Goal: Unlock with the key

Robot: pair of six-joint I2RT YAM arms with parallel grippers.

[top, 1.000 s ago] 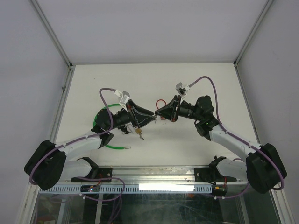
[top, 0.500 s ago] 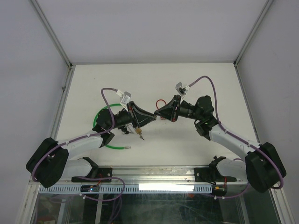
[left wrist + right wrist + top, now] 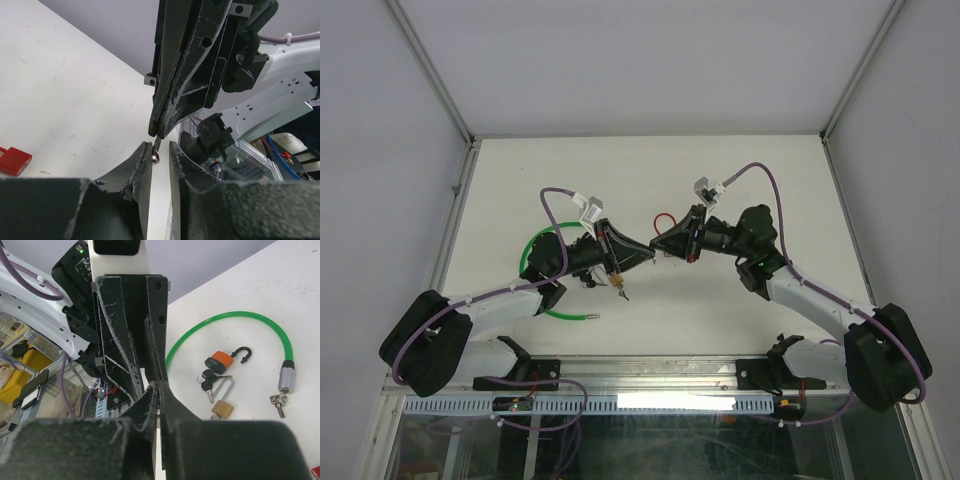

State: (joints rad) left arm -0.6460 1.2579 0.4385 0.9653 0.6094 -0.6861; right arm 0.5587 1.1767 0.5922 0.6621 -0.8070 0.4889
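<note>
The two arms meet tip to tip above the middle of the desk [image 3: 720, 180], apparently to pass something small from one to the other. The right tool [image 3: 159, 389] is pressed together. In the left wrist view a thin metal piece, which I take for the key [image 3: 156, 157], pokes out of its tip at lower centre. That end dips between the fingers of the left tool [image 3: 160, 147], which are spread only a little. A narrow gap shows, and the metal lies against one inner face, so I judge the left tool has not clamped it. Holding the key in the air this way would let the left tool get a better grip on it than it could with the key flat on the desk. Both arms reach forward and inward, forearms low, wrists bent so the tools point at each other almost level. The locks lie on the desk: a red padlock [image 3: 12, 161] at the left edge of the left wrist view, and an orange padlock [image 3: 219, 360], a brass padlock [image 3: 222, 408] and a green cable lock [image 3: 225, 320] at the right of the right wrist view. I cannot tell which lock the key fits.
</note>
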